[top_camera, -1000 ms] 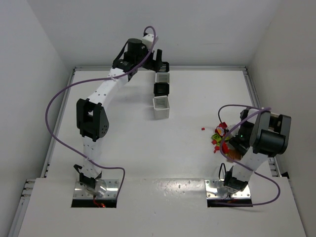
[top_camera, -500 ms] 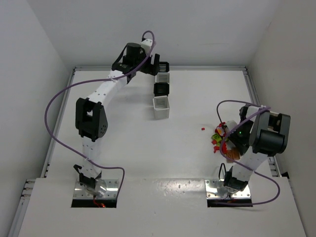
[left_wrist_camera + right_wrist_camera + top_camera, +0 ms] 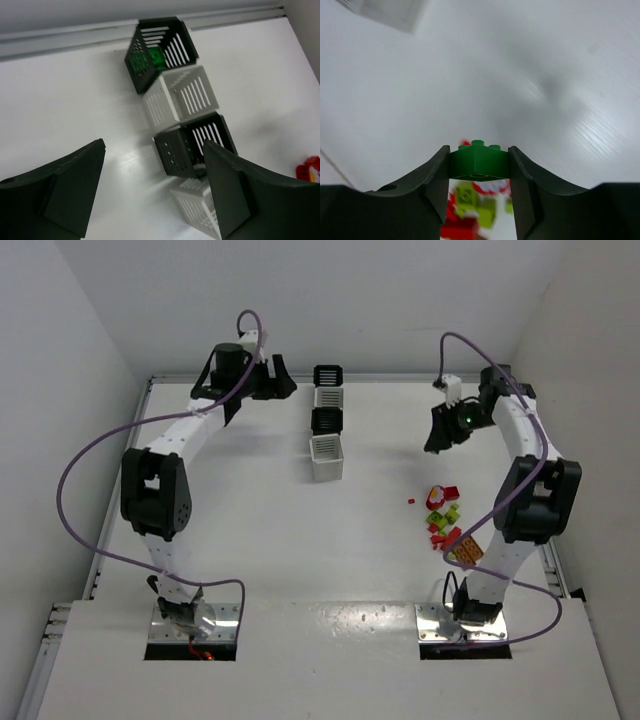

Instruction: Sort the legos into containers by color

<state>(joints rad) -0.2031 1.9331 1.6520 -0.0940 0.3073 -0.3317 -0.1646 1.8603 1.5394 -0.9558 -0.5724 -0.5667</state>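
Observation:
Four slatted containers stand in a row: black point(image 3: 328, 375), white point(image 3: 328, 397), black point(image 3: 328, 421), white point(image 3: 327, 457). In the left wrist view the far black container point(image 3: 142, 65) holds a green lego point(image 3: 156, 54). My left gripper point(image 3: 283, 386) point(image 3: 155, 146) hangs open and holds nothing, just left of the row's far end. The pile of red, green and yellow legos point(image 3: 444, 516) point(image 3: 470, 207) lies at the right. My right gripper point(image 3: 433, 443) point(image 3: 479, 164) is raised beyond the pile, shut on a dark green lego point(image 3: 479, 161).
A tiny red piece point(image 3: 411, 501) lies apart, left of the pile. An orange piece point(image 3: 470, 552) sits beside the right arm's lower link. The table's raised back rail point(image 3: 400, 377) runs just behind the containers. A white container's corner point(image 3: 385, 12) shows blurred in the right wrist view.
My right arm has come up off the pile with the green lego and swung to the far side. My left gripper has drawn away leftward from the far black container.

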